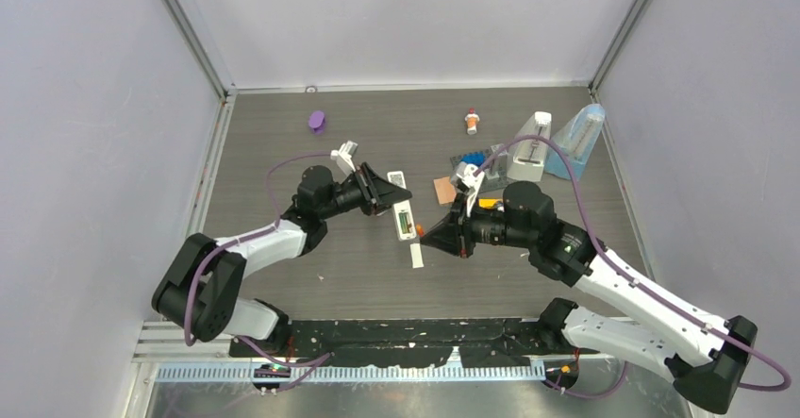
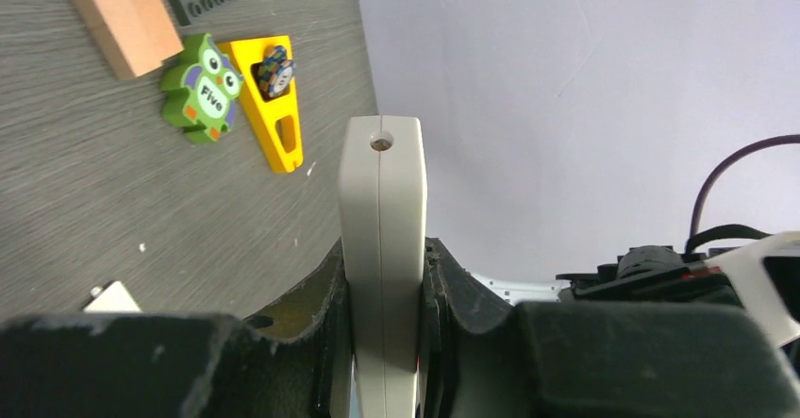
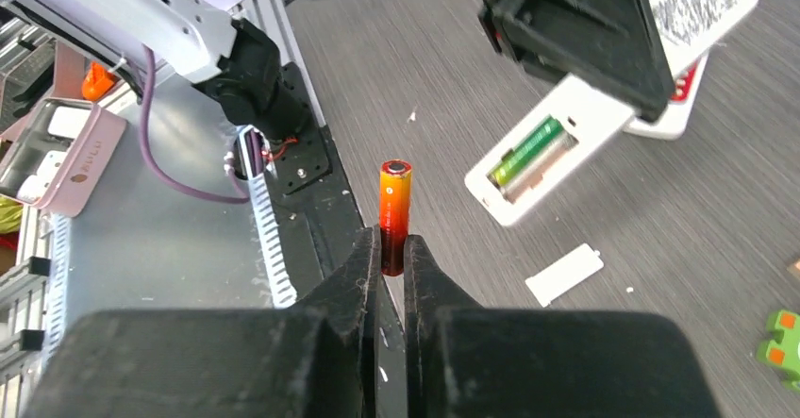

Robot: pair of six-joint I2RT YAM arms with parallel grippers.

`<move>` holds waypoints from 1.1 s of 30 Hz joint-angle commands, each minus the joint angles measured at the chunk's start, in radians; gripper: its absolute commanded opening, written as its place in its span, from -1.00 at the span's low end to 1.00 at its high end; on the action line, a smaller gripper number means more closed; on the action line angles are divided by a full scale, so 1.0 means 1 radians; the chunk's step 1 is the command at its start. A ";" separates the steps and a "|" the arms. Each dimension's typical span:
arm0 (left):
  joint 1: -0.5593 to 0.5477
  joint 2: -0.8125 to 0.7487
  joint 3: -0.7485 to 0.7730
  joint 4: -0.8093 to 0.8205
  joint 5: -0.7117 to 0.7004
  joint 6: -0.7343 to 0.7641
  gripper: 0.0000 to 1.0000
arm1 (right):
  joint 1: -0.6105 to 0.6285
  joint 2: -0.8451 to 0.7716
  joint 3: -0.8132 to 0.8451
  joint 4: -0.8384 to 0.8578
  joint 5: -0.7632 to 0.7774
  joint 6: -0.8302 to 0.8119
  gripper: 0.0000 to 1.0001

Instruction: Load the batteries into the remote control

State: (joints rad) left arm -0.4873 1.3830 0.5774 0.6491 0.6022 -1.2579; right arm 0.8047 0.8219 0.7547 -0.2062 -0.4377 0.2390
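Right gripper [image 3: 391,248]: pads pressed on the lower part of the red-orange battery [image 3: 395,192]. The battery stands upright out of the jaws, its bottom end hidden between them.

At 2 o'clock from it, right wrist view: remote [image 3: 590,107], back up, compartment open. Green battery [image 3: 528,147] sits in one slot. Beside it is a greyish shape, battery or bare slot, cannot tell.

The remote's middle is covered by the left gripper [image 2: 382,267], clamped on its two faces. The left wrist view shows only the remote's narrow edge.

Loose battery cover [image 3: 563,275] lies flat on the table [image 3: 679,210], at 4 o'clock of the held battery.

The remote's far end, white and code-printed, partly behind the left gripper.
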 commanded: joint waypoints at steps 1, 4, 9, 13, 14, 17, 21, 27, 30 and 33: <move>-0.031 0.030 -0.032 0.252 -0.048 -0.099 -1.00 | 0.029 0.093 0.185 -0.084 0.054 0.039 -0.90; -0.046 0.048 -0.058 0.301 -0.087 -0.147 -1.00 | 0.034 0.181 0.287 -0.289 0.194 0.077 -0.89; -0.068 0.089 -0.082 0.366 -0.127 -0.226 -1.00 | 0.041 0.307 0.401 -0.457 0.300 0.144 -0.88; -0.076 0.114 -0.095 0.381 -0.154 -0.264 -1.00 | 0.059 0.389 0.461 -0.542 0.351 0.168 -0.80; -0.077 0.121 -0.097 0.389 -0.160 -0.273 -1.00 | 0.066 0.405 0.470 -0.548 0.357 0.168 -0.79; -0.079 0.147 -0.096 0.432 -0.165 -0.288 -1.00 | 0.073 0.424 0.473 -0.553 0.369 0.178 -0.73; -0.086 0.171 -0.106 0.469 -0.176 -0.296 -1.00 | 0.075 0.461 0.493 -0.579 0.385 0.187 -0.71; -0.085 0.203 -0.111 0.514 -0.173 -0.307 -1.00 | 0.078 0.500 0.509 -0.583 0.385 0.188 -0.67; -0.088 0.211 -0.111 0.524 -0.173 -0.303 -1.00 | 0.079 0.519 0.518 -0.588 0.384 0.186 -0.66; -0.088 0.212 -0.113 0.526 -0.181 -0.291 -1.00 | 0.081 0.532 0.527 -0.591 0.384 0.185 -0.66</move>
State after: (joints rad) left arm -0.5697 1.5967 0.4667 1.0733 0.4370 -1.5616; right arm 0.8780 1.3437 1.2293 -0.7963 -0.0677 0.4187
